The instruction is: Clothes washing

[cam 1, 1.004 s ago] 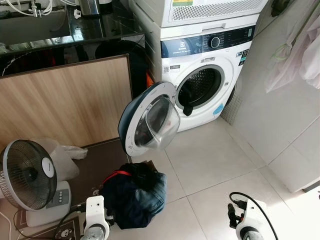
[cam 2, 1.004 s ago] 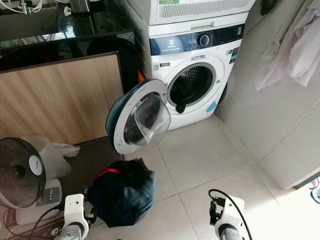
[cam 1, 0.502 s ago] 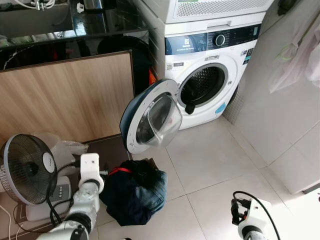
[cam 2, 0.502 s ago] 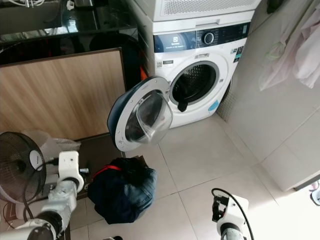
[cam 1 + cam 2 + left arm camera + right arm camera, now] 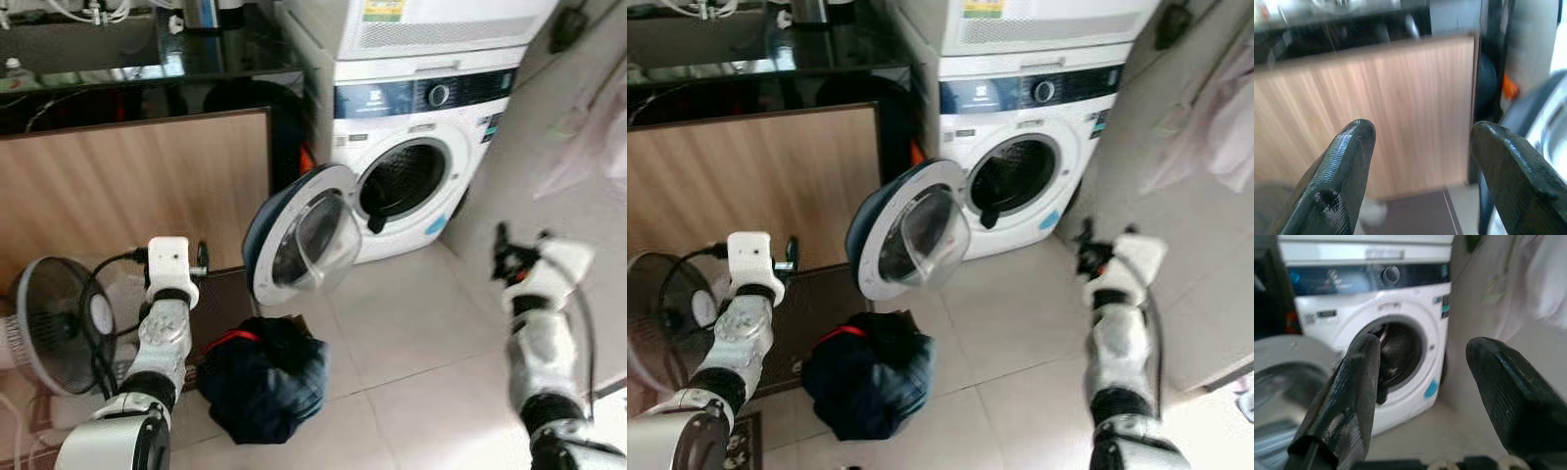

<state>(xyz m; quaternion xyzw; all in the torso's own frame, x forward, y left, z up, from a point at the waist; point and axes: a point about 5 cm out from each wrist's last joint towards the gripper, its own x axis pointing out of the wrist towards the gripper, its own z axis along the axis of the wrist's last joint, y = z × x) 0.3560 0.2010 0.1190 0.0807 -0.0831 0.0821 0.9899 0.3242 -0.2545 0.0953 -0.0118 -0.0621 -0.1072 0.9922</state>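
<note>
I see the heap of dark clothes (image 5: 263, 377), denim with a red strap, lying on the tiled floor (image 5: 421, 323) below the front-loading washing machine (image 5: 411, 147), whose round door (image 5: 299, 235) stands swung open toward my left. My left gripper (image 5: 1420, 171) is raised above and to the left of the heap, well apart from it, its fingers spread wide and pointing at the wooden panel (image 5: 127, 191) with the standing fan (image 5: 59, 323) just beside that arm. My right gripper (image 5: 1422, 396) is up on the far side, also gaping with nothing between its fingers, aimed at the empty drum opening (image 5: 1398, 355).
</note>
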